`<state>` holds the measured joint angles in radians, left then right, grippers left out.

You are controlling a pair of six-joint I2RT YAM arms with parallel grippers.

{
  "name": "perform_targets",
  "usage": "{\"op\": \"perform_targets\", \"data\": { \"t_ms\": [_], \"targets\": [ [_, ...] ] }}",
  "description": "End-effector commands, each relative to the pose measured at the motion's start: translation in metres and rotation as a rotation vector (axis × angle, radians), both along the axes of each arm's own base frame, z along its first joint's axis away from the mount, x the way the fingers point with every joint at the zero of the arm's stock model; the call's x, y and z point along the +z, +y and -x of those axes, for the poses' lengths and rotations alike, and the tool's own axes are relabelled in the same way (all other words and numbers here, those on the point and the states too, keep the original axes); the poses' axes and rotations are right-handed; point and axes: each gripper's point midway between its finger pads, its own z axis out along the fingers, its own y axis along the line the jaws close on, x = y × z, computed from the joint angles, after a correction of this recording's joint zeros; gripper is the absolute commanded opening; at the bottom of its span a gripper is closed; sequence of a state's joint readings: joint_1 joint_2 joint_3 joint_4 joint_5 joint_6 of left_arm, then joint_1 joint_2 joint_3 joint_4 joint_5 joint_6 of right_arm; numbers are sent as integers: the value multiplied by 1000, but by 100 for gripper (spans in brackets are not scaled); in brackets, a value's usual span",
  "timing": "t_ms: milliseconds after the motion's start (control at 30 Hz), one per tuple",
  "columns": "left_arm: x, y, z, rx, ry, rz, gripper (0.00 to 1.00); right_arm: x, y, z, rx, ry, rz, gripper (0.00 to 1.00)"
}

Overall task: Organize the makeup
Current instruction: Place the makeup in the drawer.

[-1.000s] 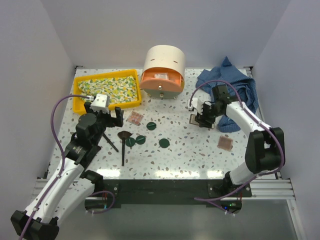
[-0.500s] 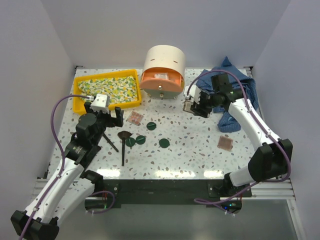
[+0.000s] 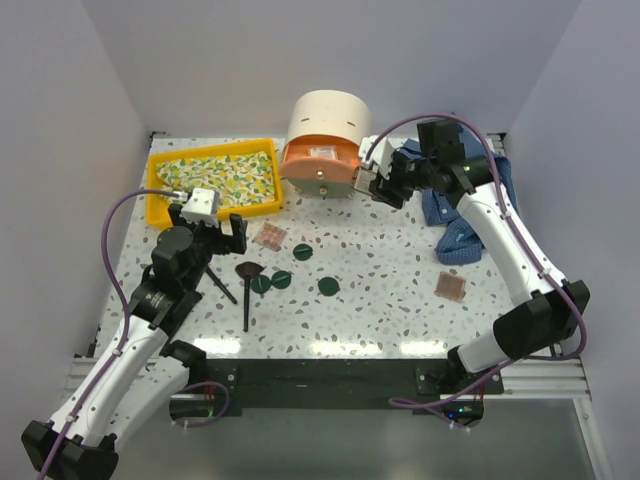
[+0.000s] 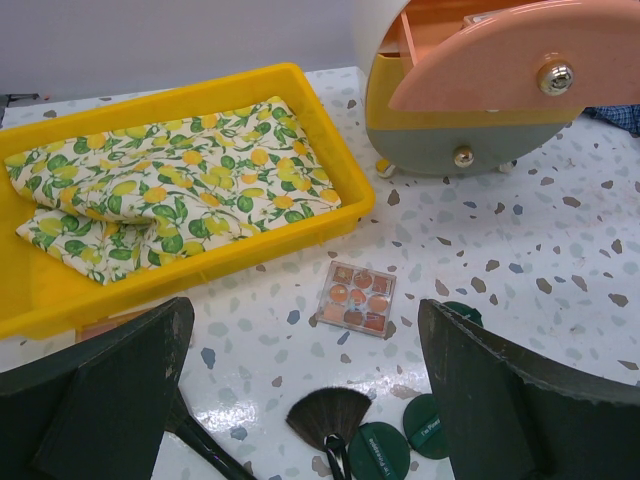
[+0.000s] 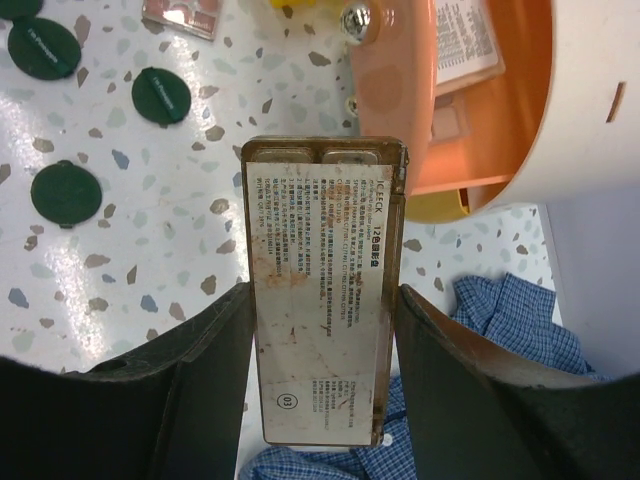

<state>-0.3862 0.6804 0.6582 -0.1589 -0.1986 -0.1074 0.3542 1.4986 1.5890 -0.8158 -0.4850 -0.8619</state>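
The long palette (image 5: 322,250) in the right gripper (image 5: 322,310) shows us its back. It has a printed label of small lines we cannot read, with a heading that includes "12" and a circled "03" near the lower end. The gripper's two fingers (image 5: 205,350) press against the palette's long edges, about half spread. In the overhead view this sits at upper centre, just right of the round cream-and-orange organiser (image 3: 325,130), whose open orange compartment holds a white printed slip (image 5: 465,40), illegible to us. The green discs (image 5: 161,95) carry pale lettering that is too small to make out.

The left gripper (image 4: 305,325) has its fingers spread wide, with nothing between them. It hangs over the table at centre left. Below it lie a square eyeshadow palette (image 4: 357,297), the fan brush (image 4: 328,415) and two overlapping discs (image 4: 378,447). A thinner brush (image 3: 218,282) lies left of the fan brush. Another palette (image 3: 451,286) lies alone at lower right. The yellow tray (image 4: 330,120) holds the lemon-print cloth (image 4: 170,190), and the blue checked cloth (image 3: 440,215) lies at upper right.
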Motion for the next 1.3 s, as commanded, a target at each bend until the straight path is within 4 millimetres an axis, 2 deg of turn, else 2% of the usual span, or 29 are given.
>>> {"op": "perform_targets", "data": {
  "t_ms": [0, 167, 333, 367, 533, 733, 1267],
  "targets": [
    [9, 5, -2, 18, -39, -14, 100, 25, 15, -9, -22, -26, -40, 12],
    [10, 6, -2, 19, -41, -14, 100, 40, 31, -15, -13, -35, -66, 11],
    [9, 6, -2, 22, -40, -15, 100, 41, 45, -20, -7, -39, -54, 11],
    [8, 6, -2, 22, -37, -16, 100, 48, 47, -22, -7, -52, -61, 11],
    [9, 7, -2, 23, -39, -17, 100, 50, 58, -28, -3, -50, -62, 11],
    [8, 7, -2, 26, -36, -18, 100, 62, 68, -36, -8, -67, -80, 11],
    [7, 7, -3, 28, -33, -20, 100, 61, 80, -61, -39, -79, -77, 11]
  ]
}}
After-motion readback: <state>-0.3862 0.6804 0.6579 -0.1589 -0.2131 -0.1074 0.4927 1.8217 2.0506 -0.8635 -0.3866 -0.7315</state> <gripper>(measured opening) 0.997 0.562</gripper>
